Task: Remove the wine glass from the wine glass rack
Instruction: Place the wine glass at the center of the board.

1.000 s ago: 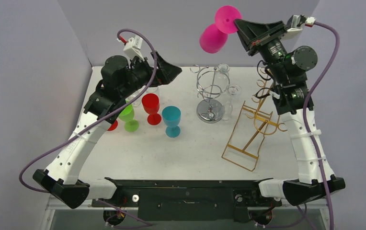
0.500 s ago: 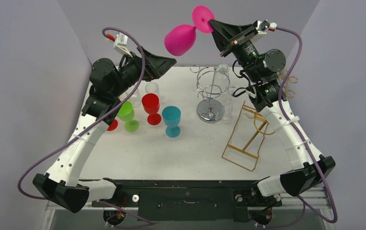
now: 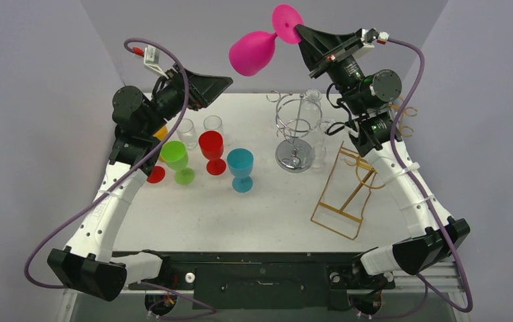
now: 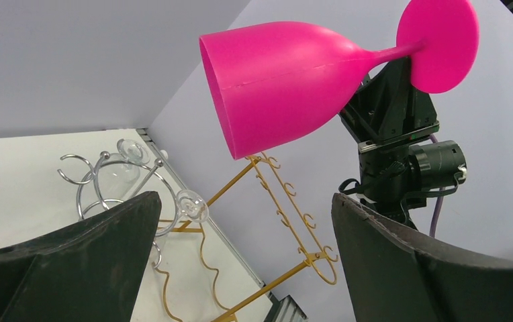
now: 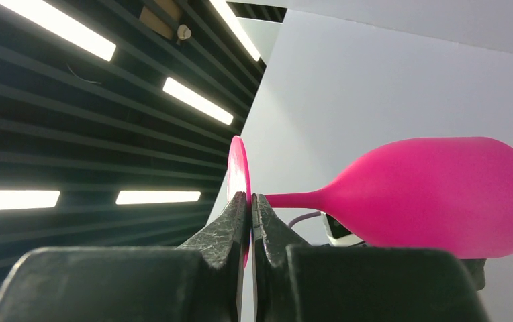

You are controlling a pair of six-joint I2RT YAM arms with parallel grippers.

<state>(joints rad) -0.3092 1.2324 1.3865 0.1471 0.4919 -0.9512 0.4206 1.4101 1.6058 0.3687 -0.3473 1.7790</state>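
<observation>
In the right wrist view the right gripper (image 5: pixel 250 201) is seen pinched together on the thin foot disc of the pink plastic wine glass (image 5: pixel 435 194). The glass is held sideways in the air, with its stem and bowl stretched out beyond the fingertips. In the top external view the glass is seen clear of the gold wire rack (image 3: pixel 348 194), which is tilted on the table well below the gripper. The left gripper (image 4: pixel 244 221) is spread wide, with the bowl above and ahead of it. If a handover is intended, the bowl should be brought squarely between those fingers before the edge pinch is released, since so slight a hold could be twisted loose.
</observation>
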